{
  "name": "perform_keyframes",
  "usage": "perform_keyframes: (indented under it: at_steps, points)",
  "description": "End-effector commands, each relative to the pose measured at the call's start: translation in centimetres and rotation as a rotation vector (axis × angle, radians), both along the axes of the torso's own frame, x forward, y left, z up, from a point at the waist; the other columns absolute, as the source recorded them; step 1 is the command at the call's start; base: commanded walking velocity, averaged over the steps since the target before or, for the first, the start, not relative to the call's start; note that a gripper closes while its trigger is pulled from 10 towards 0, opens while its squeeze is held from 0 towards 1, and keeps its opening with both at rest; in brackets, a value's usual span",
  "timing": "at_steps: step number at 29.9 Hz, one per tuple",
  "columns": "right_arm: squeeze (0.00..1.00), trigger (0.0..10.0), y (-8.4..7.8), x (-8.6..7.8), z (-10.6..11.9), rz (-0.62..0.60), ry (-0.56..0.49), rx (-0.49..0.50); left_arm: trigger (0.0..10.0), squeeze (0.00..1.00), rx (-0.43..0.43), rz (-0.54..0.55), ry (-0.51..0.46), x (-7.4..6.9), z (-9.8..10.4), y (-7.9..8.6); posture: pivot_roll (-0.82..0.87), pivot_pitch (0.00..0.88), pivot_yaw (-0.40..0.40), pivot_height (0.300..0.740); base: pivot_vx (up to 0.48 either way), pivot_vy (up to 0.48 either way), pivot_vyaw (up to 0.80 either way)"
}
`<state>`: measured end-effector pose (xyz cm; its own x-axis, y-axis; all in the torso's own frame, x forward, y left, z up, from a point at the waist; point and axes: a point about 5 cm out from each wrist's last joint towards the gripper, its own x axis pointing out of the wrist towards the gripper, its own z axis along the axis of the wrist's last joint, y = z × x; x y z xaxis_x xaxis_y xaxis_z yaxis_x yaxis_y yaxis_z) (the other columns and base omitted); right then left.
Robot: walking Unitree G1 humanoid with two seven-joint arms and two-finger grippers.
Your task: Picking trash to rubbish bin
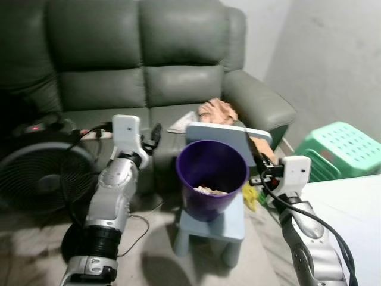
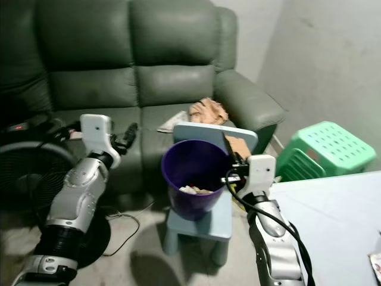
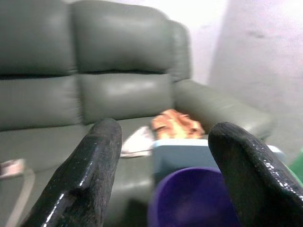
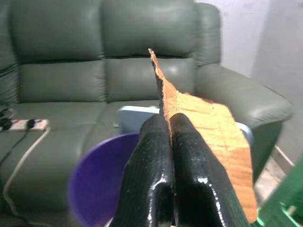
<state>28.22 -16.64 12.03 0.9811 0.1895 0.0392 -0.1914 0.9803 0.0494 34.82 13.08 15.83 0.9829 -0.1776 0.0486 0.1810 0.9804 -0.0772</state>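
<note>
A purple rubbish bin [image 1: 212, 176] stands on a small light-blue chair [image 1: 215, 229] in front of the sofa, with some scraps [image 1: 208, 190] at its bottom. My right gripper [image 1: 257, 173] is just right of the bin's rim, shut on a torn piece of brown cardboard [image 4: 208, 123] that sticks up past the fingertips. My left gripper [image 1: 156, 134] hovers left of the bin, over the sofa seat, open and empty, its fingers [image 3: 94, 161] wide apart. A crumpled orange-brown wad [image 1: 217, 111] and a white paper [image 1: 181, 122] lie on the sofa seat behind the bin.
A grey-green leather sofa [image 1: 143, 65] fills the back. A black floor fan [image 1: 41, 173] stands at the left, with a power strip [image 1: 95, 134] and cable on the seat. A green plastic stool [image 1: 342, 146] and a white tabletop [image 1: 351, 214] are at the right.
</note>
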Motion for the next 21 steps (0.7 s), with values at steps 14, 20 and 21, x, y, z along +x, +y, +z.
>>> perform_keyframes:
  at_steps: [14,20,21]
  points:
    - [0.00,10.0,-0.3,0.2,0.4,0.032,-0.011,-0.008,10.0,0.00,0.028,-0.026,-0.057,0.2,1.1,-1.5,-0.01,0.000,-0.042,0.740,0.349,0.000,0.00]
    - [0.00,10.0,0.1,0.4,0.3,0.088,-0.005,-0.030,10.0,0.00,0.018,-0.035,-0.063,0.1,1.2,-1.6,-0.01,0.000,-0.042,0.740,0.000,0.000,0.00]
    - [0.00,10.0,0.3,0.4,0.3,0.117,0.002,-0.046,10.0,0.00,0.020,-0.040,-0.067,0.1,1.3,-1.6,-0.01,0.000,-0.042,0.740,0.000,0.000,0.00]
